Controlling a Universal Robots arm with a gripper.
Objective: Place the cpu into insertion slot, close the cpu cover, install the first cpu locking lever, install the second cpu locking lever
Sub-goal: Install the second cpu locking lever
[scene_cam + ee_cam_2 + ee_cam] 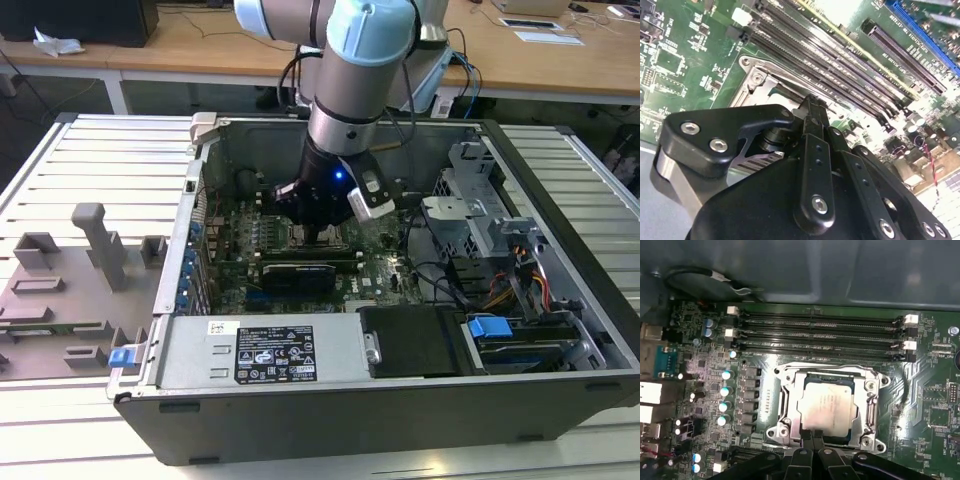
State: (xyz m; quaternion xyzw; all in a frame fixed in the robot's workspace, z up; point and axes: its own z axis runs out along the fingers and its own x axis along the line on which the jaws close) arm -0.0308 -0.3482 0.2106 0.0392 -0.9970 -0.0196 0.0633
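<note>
First wrist view: cpu (829, 404) seated in slot, cover (827, 376) down; pincer (813, 436) closed, tips at cover's near edge.

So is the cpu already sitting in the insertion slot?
Yes, the cpu lies flat inside the insertion slot, framed by the cpu cover.

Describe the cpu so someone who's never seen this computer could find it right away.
Look inside the open computer case, on the green motherboard beside the long black memory slots. There the cpu lies in a silvery square frame, right by the gripper. It is the sole flat, dull silver-grey square plate there.
</note>
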